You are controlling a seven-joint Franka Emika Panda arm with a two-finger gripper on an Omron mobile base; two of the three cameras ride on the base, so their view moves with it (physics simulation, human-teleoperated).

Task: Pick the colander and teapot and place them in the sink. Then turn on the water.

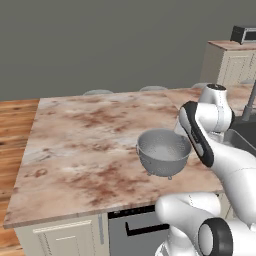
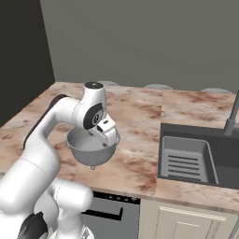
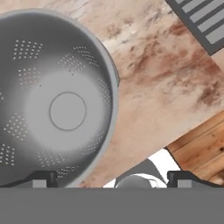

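The colander, a round perforated silver bowl, stands on its small feet near the marble counter's front edge. It shows again as the colander and fills the left of the hand view as the colander. My gripper hangs just over its rim on the sink side. In the hand view my gripper is open, one fingertip over the bowl and the other outside the rim. The dark sink lies to the right, with its tap at the rim. The teapot is out of view.
A grey ribbed tray lies inside the sink, also seen as the tray. The marble counter stretches wide to the left. Wooden floor lies past the front edge. A cabinet stands at the back right.
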